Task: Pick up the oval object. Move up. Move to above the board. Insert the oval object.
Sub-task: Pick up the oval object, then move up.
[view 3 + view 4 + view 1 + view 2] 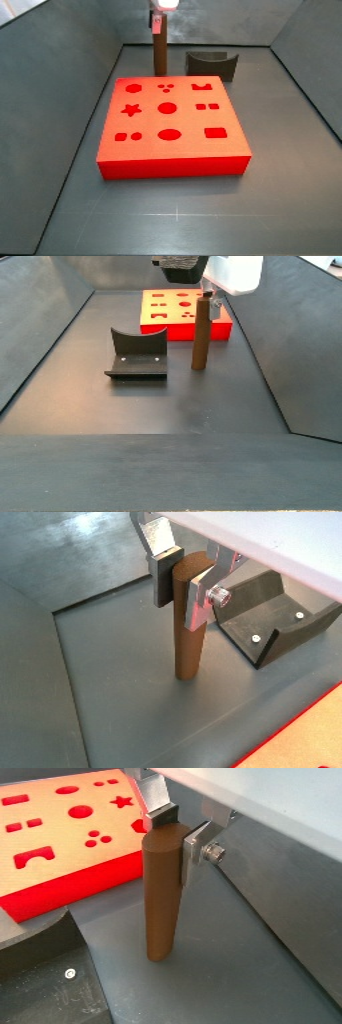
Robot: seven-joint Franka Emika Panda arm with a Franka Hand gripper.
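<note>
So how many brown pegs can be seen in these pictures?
1. The oval object stands upright on the floor, gripped by the gripper, beside the board and the fixture. No other shows; the board could hide one.

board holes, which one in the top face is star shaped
On the board the star hole sits in the middle of the row along the side away from the fixture. All other holes are rounded or square-edged. The gripper holds the oval object beyond the board.

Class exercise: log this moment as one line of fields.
gripper: shut on oval object | peg: upright, beside board | fixture: apart | insertion: not yet done
</note>
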